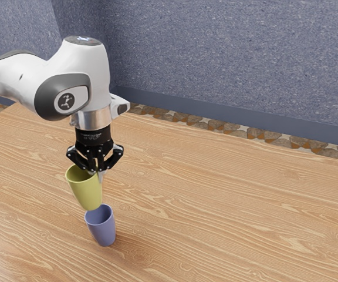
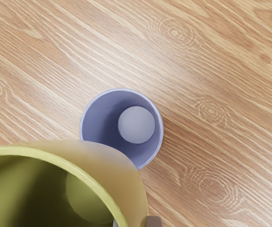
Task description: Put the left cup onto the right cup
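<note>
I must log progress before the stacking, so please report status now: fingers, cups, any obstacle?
Fingers shut on green cup rim, cup lifted, tilted. Blue cup upright on table, just under it. Nothing between them.

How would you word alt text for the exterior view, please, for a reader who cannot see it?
The black hand of a white robot arm grips a tilted olive-green plastic cup by its rim, its base at the mouth of an upright blue-violet plastic cup on a light wooden table.
</note>
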Motion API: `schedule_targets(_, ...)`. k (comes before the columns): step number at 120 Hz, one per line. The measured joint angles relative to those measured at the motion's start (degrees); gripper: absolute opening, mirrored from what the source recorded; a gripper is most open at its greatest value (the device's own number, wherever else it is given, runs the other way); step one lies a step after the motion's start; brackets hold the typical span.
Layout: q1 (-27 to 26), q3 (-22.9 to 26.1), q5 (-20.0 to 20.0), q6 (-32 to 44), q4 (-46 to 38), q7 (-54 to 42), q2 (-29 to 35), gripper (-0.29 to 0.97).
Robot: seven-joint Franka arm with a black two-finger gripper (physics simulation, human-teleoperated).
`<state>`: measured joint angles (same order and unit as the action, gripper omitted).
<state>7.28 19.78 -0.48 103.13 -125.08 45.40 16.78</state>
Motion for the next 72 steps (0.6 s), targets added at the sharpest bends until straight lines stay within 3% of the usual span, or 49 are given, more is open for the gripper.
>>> schedule_targets(72,0.18,-0.04,-0.01,2.7,-2.34,0.12,-0.48,-0.11)
